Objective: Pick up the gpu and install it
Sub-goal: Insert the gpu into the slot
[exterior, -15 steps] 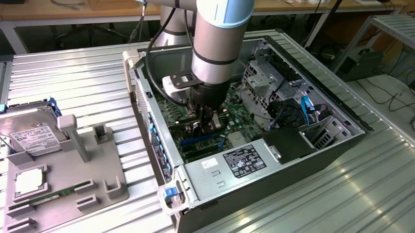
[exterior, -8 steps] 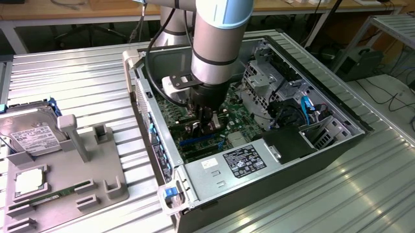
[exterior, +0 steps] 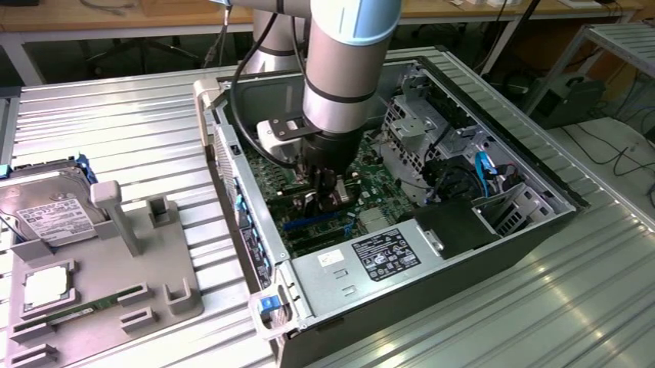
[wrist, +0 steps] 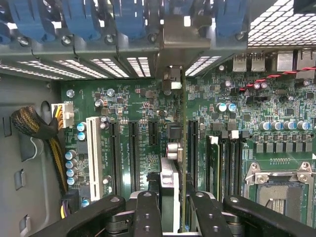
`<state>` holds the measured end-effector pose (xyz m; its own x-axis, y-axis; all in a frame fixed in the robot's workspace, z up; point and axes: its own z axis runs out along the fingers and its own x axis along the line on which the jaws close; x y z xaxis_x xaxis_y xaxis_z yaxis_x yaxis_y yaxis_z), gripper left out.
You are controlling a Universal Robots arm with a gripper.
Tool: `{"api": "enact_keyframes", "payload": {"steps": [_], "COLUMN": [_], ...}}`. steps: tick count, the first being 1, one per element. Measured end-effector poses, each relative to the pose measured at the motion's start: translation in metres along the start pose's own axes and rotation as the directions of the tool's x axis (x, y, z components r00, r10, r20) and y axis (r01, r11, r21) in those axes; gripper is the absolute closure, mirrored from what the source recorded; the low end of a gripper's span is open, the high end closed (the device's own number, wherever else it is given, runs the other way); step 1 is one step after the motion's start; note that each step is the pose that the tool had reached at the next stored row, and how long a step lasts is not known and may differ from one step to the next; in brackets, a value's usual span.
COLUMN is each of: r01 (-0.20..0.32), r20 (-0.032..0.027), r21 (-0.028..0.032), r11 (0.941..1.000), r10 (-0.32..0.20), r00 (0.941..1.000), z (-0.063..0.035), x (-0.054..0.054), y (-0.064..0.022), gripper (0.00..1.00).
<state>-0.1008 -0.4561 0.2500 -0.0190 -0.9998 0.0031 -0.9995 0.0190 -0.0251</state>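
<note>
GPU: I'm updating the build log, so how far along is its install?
Done: the gpu is picked up and inside the open computer case. In hand: the gripper clamps it edge-on over the motherboard slots. Left: release; whether it is fully seated cannot be told.

A ribbed metal table is seen in the exterior view, its top made up of long parallel slats. An open computer case is laid on its side on the table, toward the exterior view's right, with the open side turned upward. A grey holder is set flat on the table at the exterior view's left, near the case, with a narrow strip of bare slats left between them.
</note>
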Motion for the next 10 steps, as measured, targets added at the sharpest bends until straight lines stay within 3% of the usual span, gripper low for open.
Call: {"api": "enact_keyframes", "payload": {"steps": [10], "r01": [0.004], "r20": [0.0002], "r21": [0.0001], "r11": [1.0], "r10": [-0.004], "r00": [1.0], "z": [0.0006], "x": [0.0007], "y": [0.0001], "gripper": [0.72]}}
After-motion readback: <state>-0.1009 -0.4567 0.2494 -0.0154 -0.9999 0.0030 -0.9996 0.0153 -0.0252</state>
